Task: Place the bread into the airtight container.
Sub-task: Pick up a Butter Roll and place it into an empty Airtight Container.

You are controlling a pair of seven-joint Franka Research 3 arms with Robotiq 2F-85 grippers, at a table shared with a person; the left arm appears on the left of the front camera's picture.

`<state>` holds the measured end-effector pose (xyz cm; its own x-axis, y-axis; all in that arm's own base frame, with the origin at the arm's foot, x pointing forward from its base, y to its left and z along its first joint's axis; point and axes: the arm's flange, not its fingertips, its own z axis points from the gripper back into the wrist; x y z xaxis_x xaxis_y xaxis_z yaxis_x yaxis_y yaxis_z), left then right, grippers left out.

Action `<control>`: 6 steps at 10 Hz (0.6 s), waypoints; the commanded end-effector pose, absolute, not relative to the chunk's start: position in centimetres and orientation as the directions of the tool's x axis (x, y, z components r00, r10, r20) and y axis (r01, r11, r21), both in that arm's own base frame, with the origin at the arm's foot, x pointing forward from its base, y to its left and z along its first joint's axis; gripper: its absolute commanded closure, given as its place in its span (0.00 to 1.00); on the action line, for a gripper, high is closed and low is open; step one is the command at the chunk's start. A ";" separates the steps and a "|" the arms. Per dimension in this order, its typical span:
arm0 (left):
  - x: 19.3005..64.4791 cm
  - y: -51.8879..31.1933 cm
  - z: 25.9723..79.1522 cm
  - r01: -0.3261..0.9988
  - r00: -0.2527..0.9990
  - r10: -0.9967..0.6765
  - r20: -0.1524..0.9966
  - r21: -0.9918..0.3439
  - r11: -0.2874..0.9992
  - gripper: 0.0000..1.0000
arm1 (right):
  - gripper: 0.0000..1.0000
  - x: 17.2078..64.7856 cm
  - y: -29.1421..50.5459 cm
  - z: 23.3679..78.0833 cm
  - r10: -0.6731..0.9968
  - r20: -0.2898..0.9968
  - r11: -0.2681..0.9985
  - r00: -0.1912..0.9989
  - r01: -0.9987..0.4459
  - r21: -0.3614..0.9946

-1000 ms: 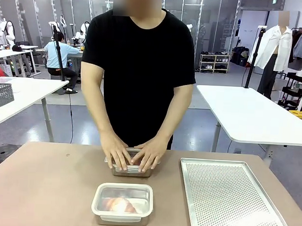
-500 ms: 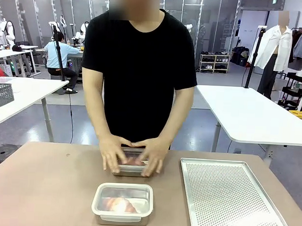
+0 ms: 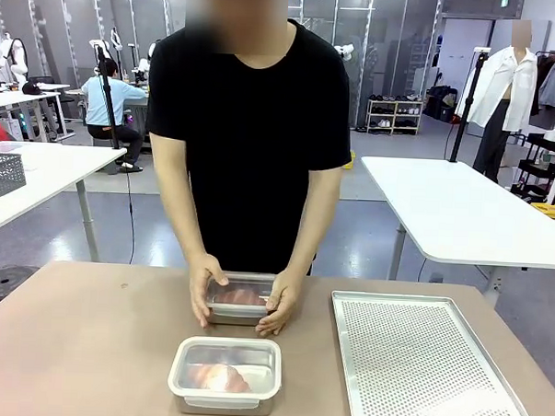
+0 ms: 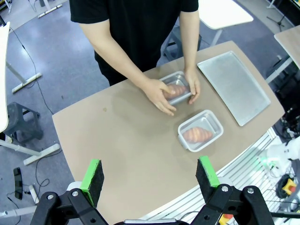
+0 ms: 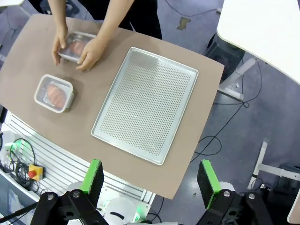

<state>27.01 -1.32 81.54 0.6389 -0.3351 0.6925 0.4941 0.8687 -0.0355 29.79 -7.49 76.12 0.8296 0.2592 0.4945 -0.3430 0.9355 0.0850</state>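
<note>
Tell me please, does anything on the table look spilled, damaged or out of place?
Nothing stands out. Both lidded containers, the near one and the far one between the person's hands, sit flat with bread inside. The perforated tray lies flat on the table. I see no crumbs or spills.

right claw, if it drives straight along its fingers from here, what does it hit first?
Probably the perforated tray: it lies dead ahead of the open right claw, with nothing in between. Depth is hard to judge from this height, so the line could land near the tray's near rim or on bare table beside it.
</note>
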 end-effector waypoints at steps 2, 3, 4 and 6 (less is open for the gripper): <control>26.9 -1.4 81.6 0.495 0.639 -0.333 0.694 -0.039 0.868 0.00 | 0.00 29.8 -7.3 76.3 0.258 0.488 0.937 0.834 -0.339 0.084; 26.9 -1.4 81.6 0.495 0.639 -0.333 0.694 -0.039 0.868 0.00 | 0.00 29.8 -7.3 76.3 0.258 0.488 0.937 0.834 -0.339 0.084; 26.9 -1.4 81.6 0.495 0.639 -0.333 0.694 -0.039 0.868 0.00 | 0.00 29.8 -7.3 76.3 0.258 0.488 0.937 0.834 -0.339 0.084; 26.9 -1.4 81.6 0.495 0.639 -0.333 0.694 -0.039 0.868 0.00 | 0.00 29.8 -7.3 76.3 0.258 0.488 0.937 0.834 -0.339 0.084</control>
<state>27.02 -1.32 81.54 0.6389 -0.3351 0.6925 0.4941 0.8687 -0.0355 29.79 -7.49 76.12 0.8296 0.2592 0.4945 -0.3430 0.9355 0.0850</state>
